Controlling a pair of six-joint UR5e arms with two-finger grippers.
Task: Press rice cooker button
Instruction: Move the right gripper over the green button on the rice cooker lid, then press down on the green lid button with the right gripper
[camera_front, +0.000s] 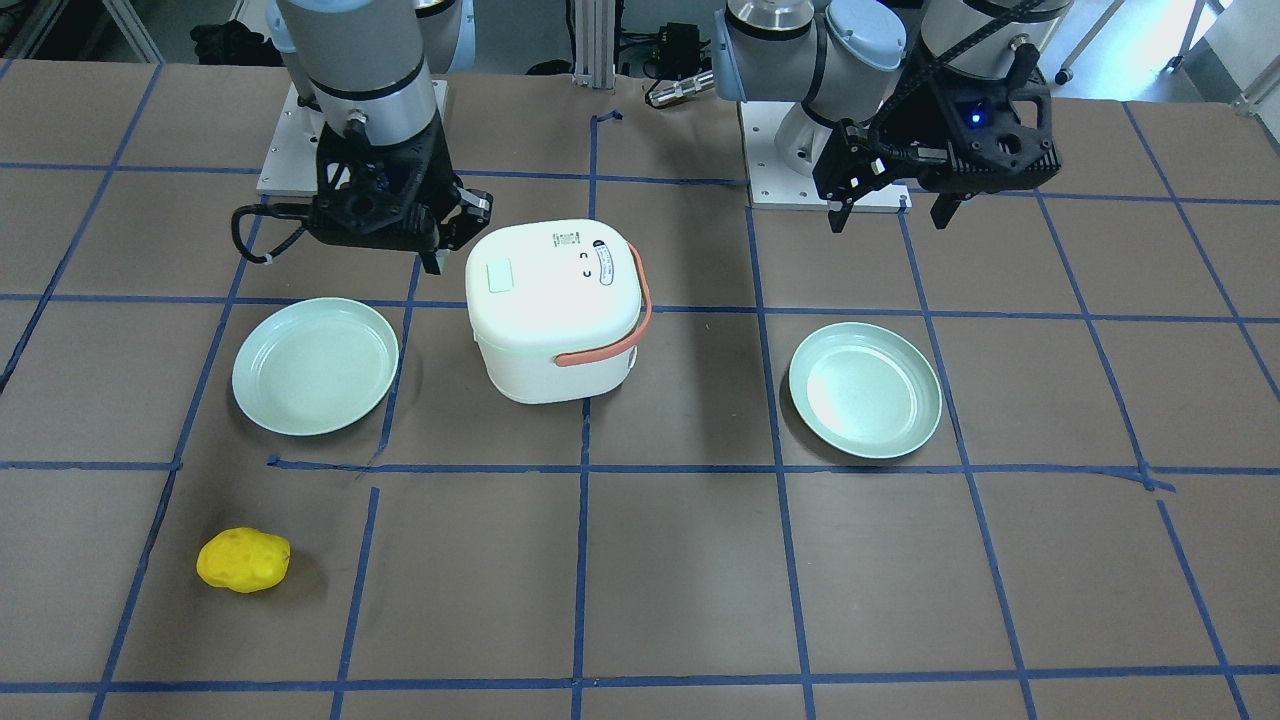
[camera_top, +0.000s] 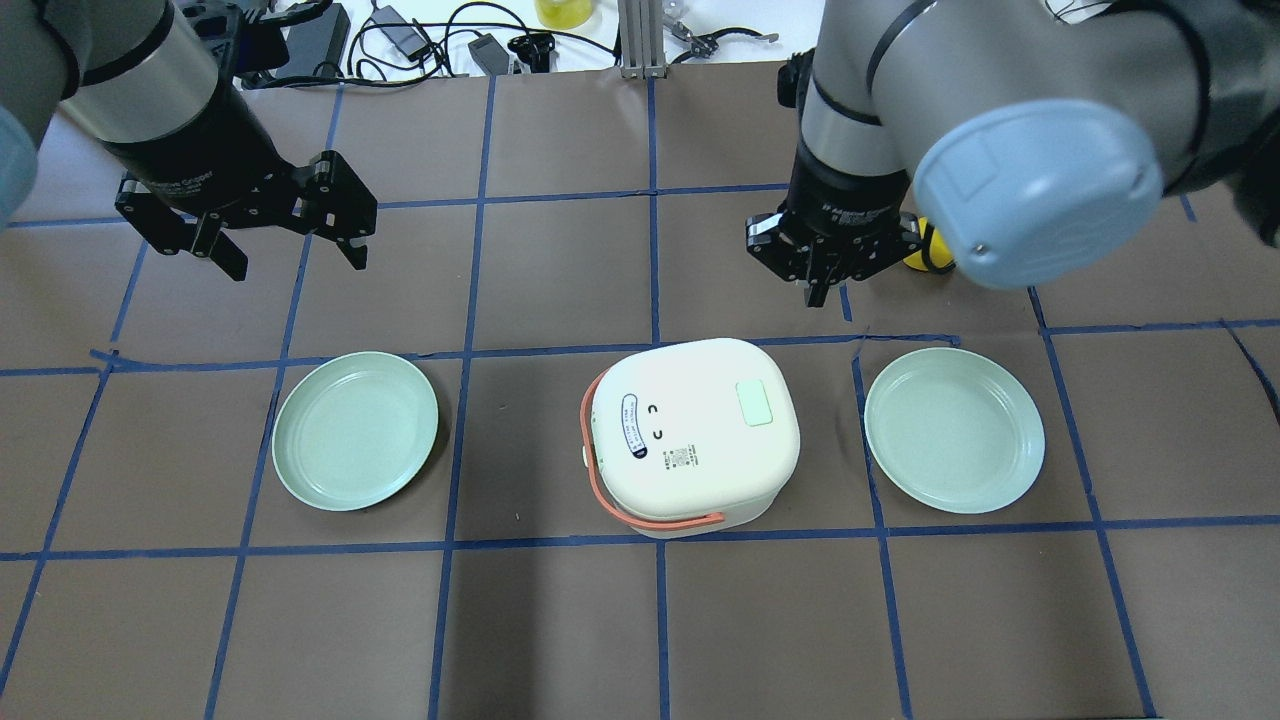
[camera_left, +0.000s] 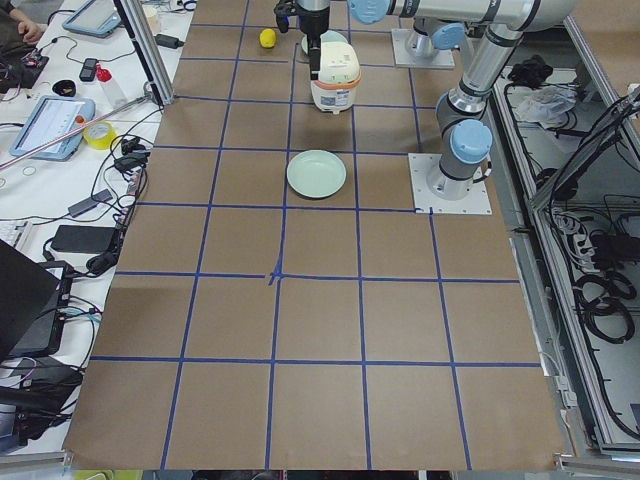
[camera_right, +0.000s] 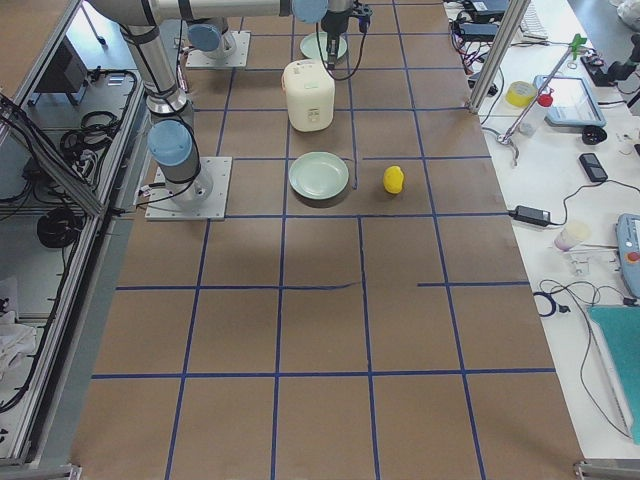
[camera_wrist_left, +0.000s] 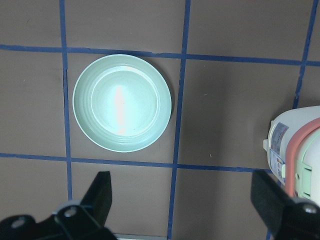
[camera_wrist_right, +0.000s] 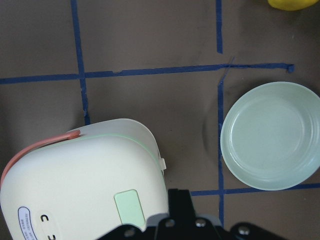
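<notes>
The rice cooker (camera_top: 690, 440) is set between a left plate (camera_top: 356, 430) and a right plate (camera_top: 955, 430). Its longer axis is laid across the table. The pale green button (camera_top: 753, 403) is seen on the lid toward the cooker's right end, and the orange handle (camera_top: 598, 480) is folded round its left end. The right gripper (camera_top: 822, 292), fingers pinched together, is held above and near the button end, clear of the lid. The left gripper (camera_top: 295, 258), spread wide, is held well to the cooker's left.

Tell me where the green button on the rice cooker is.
In the overhead view, the green button sits on the right half of the rice cooker lid, on the side facing the right-hand plate, with the right tool hanging close above.
</notes>
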